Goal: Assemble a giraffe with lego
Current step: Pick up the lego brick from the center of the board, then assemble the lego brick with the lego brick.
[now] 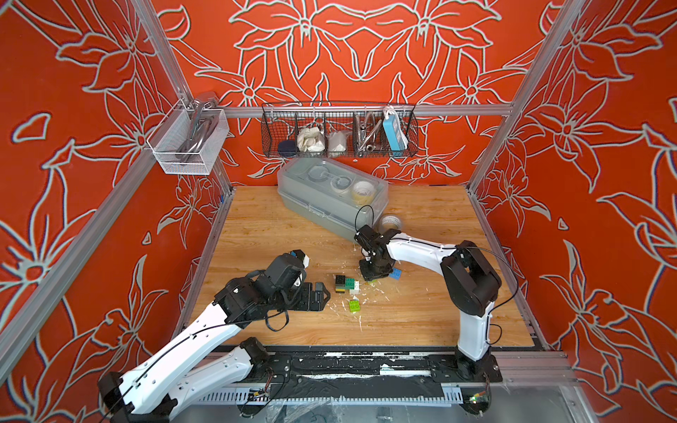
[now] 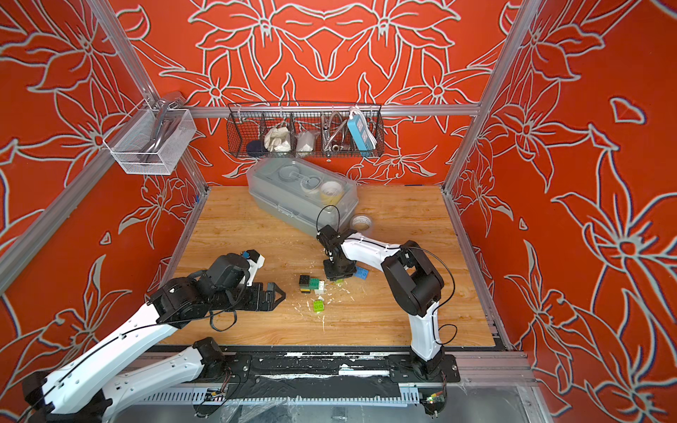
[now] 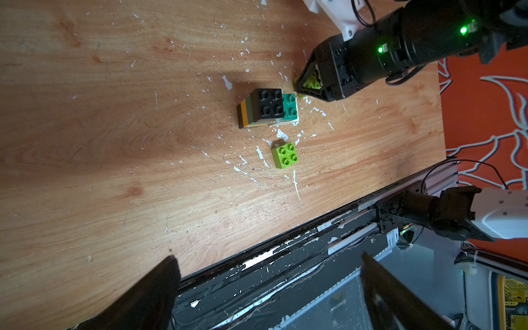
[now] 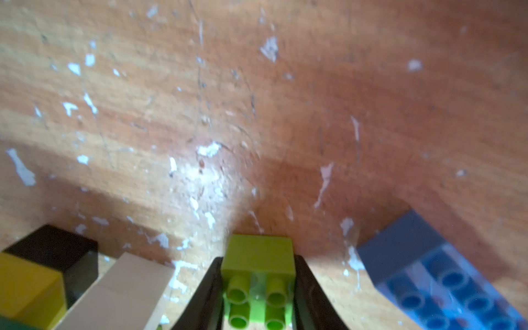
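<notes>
Red flower-patterned walls (image 1: pixel 366 55) enclose my wooden tabletop (image 1: pixel 421 315). Mid-table: one half-built multicolour brick giraffe (image 1: pixel 346 285), one long blue brick (image 1: pixel 396 273), two lime-green plastic cubes: loose cube (image 1: pixel 354 305), gripped cube (image 4: pixel 258 283) clamped in my right pincer (image 4: pixel 258 257). My left pincer (image 3: pixel 268 257) gapes apart.

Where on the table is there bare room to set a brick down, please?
Bare wood lies between the plastic box and the left gripper, and between the loose lime brick and the front rail. Crowded: around the half-built giraffe, blue brick and right gripper.
</notes>
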You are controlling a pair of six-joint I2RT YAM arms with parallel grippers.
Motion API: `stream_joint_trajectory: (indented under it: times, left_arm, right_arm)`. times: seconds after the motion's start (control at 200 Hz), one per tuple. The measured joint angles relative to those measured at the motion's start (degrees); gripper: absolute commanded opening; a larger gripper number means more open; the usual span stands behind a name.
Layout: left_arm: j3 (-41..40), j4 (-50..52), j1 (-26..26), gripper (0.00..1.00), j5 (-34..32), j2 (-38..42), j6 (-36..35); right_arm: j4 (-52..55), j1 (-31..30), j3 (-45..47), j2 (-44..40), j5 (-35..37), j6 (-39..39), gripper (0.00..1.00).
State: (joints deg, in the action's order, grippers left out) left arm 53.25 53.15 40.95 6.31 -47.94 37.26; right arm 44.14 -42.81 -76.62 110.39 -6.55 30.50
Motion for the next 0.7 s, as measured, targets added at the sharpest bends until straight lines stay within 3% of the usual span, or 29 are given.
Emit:
stream_joint_trajectory:
  times: [0.37,0.701]
  left_arm:
    - [-0.02,-2.75,0.0,0.97,-2.27,3.04,-1.36]
    - [-1.64,-2.03,0.0,0.97,-4.22,7.78,-1.7]
  right_arm:
    - [9.84,-7.32,-11.1,-8.79,2.45,8.68,0.21]
    - [13.03,-12.0,-22.16,-4.04,5.16,15.76,0.21]
